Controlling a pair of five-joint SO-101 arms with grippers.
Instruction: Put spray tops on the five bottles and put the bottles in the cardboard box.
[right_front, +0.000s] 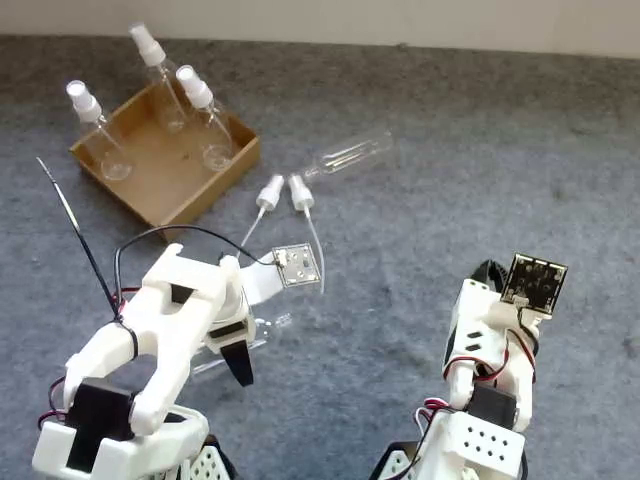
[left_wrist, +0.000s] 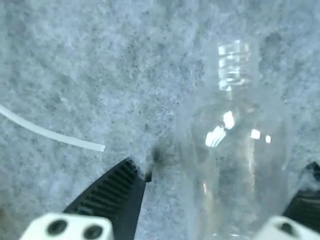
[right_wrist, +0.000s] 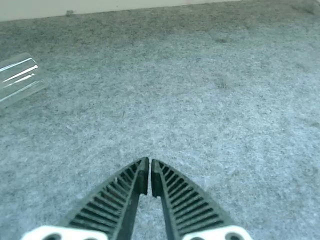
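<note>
From above: 3 capped bottles (right_front: 200, 115) upright in cardboard box (right_front: 215, 185), 2 spray tops (right_front: 271, 192) beside it. Wrist-close: left gripper (left_wrist: 225, 172) jaws apart astride uncapped bottle (left_wrist: 235, 150); right gripper (right_wrist: 150, 170) jaws together.

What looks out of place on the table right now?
An uncapped bottle lies on its side right of the cardboard box; a second bottle lies between the left gripper's open jaws. Two spray tops lie loose on the carpet. Nothing looks spilled or broken.
</note>
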